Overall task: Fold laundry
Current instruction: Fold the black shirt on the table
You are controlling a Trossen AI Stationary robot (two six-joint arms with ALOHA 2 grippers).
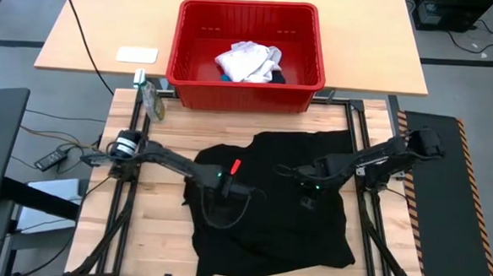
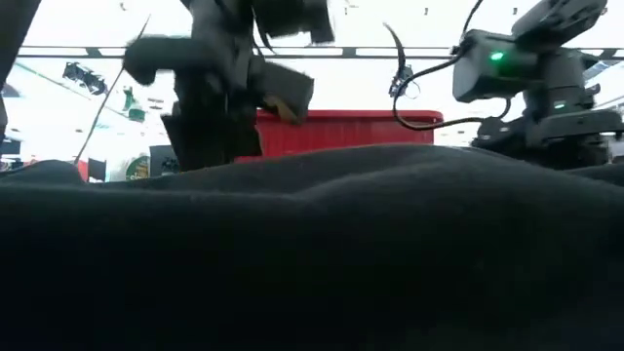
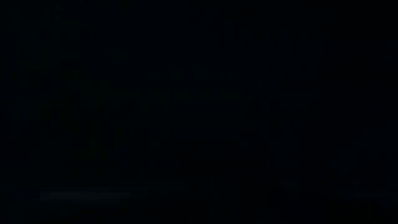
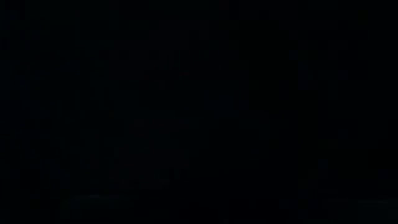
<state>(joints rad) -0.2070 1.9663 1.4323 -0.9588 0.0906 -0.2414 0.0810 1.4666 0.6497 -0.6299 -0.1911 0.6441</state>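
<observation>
The large black shirt (image 1: 277, 199) lies spread and rumpled on the wooden table; in the low view the black shirt (image 2: 312, 253) fills the foreground. My left gripper (image 1: 256, 192) is low over the shirt's middle. My right gripper (image 1: 309, 193) reaches in from the right, low over the shirt's upper middle. Both are dark against dark cloth, and both wrist views show only black. The white garment (image 1: 249, 60) lies bunched in the red basket, with a bit of the blue piece (image 1: 223, 77) at its edge.
The red plastic basket (image 1: 244, 96) stands on the lighter table beyond the far edge. A small greenish object (image 1: 153, 99) sits at the far left corner of the work table, and a white card (image 1: 137, 54) lies farther back. Bare wood (image 1: 149, 226) shows left of the shirt.
</observation>
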